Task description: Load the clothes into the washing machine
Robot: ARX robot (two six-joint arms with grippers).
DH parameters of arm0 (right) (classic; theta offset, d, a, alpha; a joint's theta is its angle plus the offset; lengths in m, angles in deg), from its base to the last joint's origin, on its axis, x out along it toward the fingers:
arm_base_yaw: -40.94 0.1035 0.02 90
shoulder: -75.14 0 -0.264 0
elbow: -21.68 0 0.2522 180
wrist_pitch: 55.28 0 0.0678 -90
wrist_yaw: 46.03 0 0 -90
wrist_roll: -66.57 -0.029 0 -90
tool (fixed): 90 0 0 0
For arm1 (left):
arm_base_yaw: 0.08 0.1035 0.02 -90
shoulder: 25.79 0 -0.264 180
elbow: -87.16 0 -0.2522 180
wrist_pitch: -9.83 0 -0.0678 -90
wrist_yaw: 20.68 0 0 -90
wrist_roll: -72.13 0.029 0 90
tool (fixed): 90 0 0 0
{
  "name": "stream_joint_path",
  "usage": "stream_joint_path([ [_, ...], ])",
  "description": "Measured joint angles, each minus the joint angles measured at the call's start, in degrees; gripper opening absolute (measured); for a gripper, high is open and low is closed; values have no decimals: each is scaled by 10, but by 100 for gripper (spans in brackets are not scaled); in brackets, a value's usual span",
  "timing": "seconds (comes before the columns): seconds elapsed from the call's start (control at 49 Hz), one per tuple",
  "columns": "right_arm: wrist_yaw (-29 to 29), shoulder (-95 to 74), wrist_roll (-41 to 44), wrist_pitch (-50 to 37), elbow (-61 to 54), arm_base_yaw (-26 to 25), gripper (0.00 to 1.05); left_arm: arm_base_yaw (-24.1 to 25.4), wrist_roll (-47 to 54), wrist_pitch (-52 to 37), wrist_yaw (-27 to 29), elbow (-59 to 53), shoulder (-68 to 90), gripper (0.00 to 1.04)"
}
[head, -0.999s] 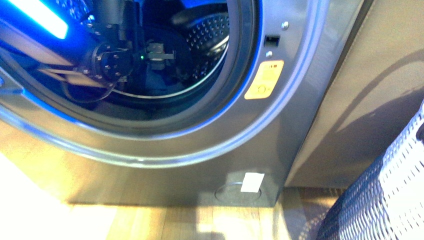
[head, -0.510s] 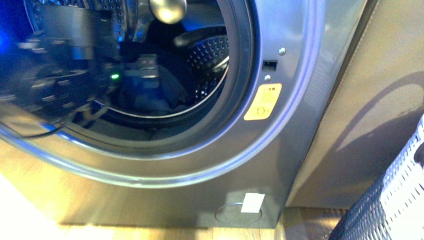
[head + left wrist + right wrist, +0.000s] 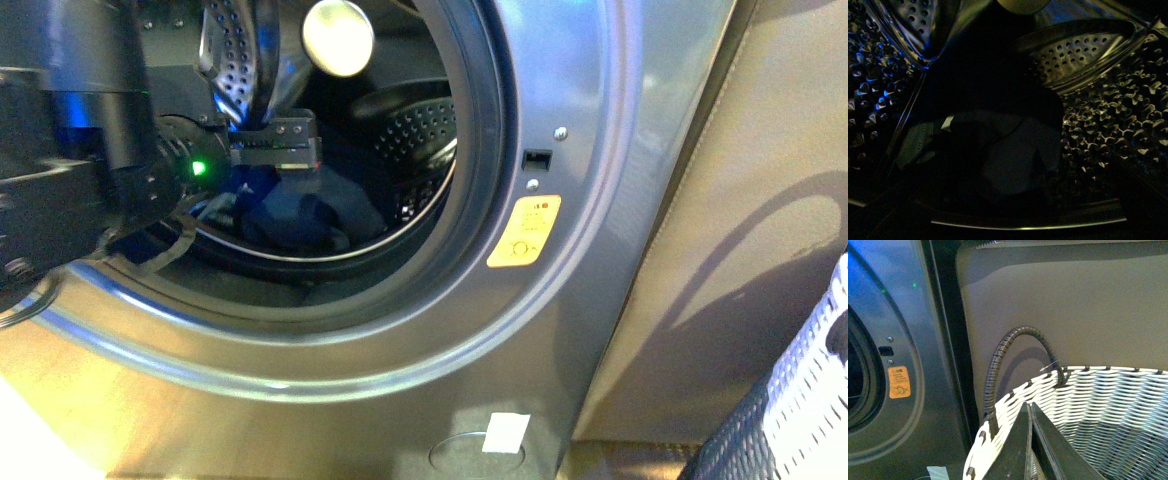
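The silver-grey washing machine (image 3: 560, 300) fills the front view, its round porthole open onto the perforated steel drum (image 3: 420, 120). Dark navy clothes (image 3: 310, 215) lie at the drum's bottom; they also show in the left wrist view (image 3: 1008, 155), very dim. My left gripper (image 3: 285, 145) is open, inside the porthole just above the clothes, holding nothing. My right gripper (image 3: 1030, 425) is shut and empty, its black fingers pressed together over the rim of a white woven basket (image 3: 1108, 405), to the right of the machine (image 3: 898, 390).
A flat brown-grey panel (image 3: 760, 200) stands right of the machine. The basket has a dark ribbed handle (image 3: 1003, 350), and its edge shows at the front view's lower right (image 3: 800, 400). A yellow warning sticker (image 3: 523, 232) sits beside the porthole.
The view has shifted: machine and porthole sit lower in frame. My left arm has come closer and higher at the opening, with the navy clothes now plainly lying in the drum.
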Motion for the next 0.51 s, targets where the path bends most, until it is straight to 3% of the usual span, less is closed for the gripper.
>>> stream_joint_path([
  [0.51,0,0,0,0,0,0,2,-41,-26,-8,0,-96,-105,98],
])
